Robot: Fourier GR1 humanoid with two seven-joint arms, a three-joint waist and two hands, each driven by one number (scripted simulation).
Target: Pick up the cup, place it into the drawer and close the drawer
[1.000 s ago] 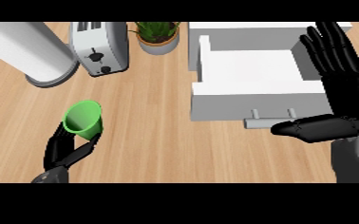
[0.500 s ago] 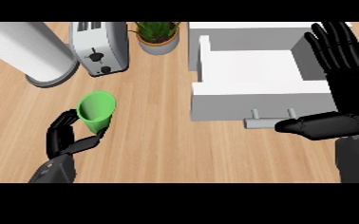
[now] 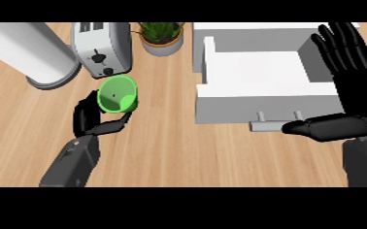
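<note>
One green cup point(image 3: 117, 95), grasped in my left hand point(image 3: 89, 122) near the worktop's point(image 3: 165, 150) left edge; one open drawer point(image 3: 265, 107); my right hand point(image 3: 353, 97), fingers spread straight, at its right wall.

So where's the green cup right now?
In the head view the cup is on the left, held in the left hand, just in front of the toaster and left of the open drawer.
</note>
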